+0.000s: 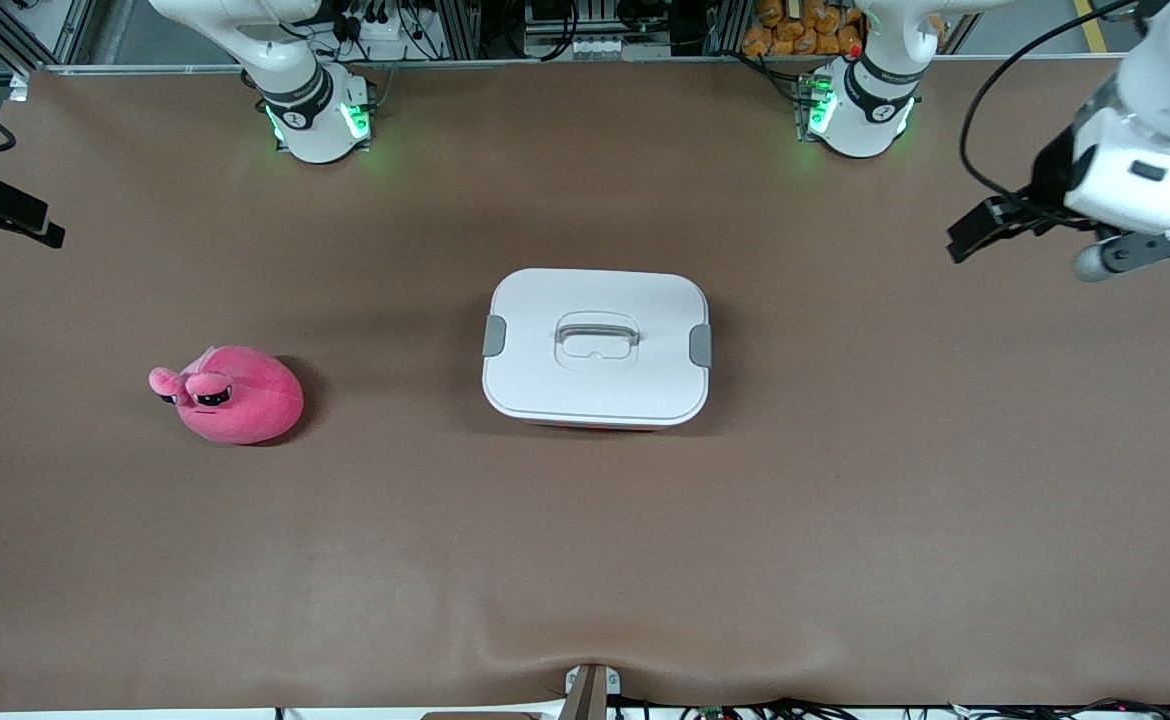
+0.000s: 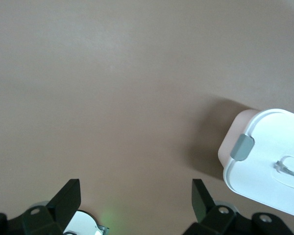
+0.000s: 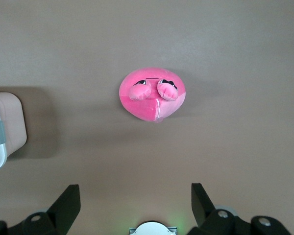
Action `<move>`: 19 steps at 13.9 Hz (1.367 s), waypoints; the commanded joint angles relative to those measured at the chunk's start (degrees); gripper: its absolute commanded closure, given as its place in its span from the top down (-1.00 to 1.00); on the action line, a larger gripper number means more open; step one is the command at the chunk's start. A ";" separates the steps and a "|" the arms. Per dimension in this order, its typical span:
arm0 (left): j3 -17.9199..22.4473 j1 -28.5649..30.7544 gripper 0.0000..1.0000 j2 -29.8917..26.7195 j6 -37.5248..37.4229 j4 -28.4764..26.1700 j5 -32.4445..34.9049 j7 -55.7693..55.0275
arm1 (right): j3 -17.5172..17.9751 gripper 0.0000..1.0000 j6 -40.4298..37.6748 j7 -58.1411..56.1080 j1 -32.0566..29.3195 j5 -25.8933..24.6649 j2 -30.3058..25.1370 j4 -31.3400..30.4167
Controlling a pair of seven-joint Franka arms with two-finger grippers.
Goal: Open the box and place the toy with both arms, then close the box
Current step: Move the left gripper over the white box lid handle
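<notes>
Nothing started yet: box point(image 1: 597, 345) mid-table with lid point(image 1: 595, 310) clipped on, toy point(image 1: 232, 393) well apart toward the right arm's end. Left gripper point(image 2: 136, 196) and right gripper point(image 3: 135, 198) both up high, spread wide, empty. Only the wrist views show those 2 gaps properly.

Left gripper point(image 2: 136, 196) raised at its table end, jaws wide, right gripper point(image 3: 135, 198) likewise aloft, seemingly waiting
</notes>
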 commanded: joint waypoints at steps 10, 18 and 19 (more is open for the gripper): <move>-13.64 -0.87 1.00 9.24 5.82 1.58 0.66 -33.00 | 0.03 1.00 -0.54 0.36 -0.40 0.71 0.23 0.58; -13.65 -10.79 1.00 16.44 12.31 1.75 1.18 -57.60 | 0.03 1.00 -0.54 0.36 -0.40 0.79 0.23 0.58; -13.56 -12.02 1.00 17.50 14.07 1.75 1.19 -61.12 | 0.03 1.00 -0.54 0.36 -0.40 0.79 0.23 0.58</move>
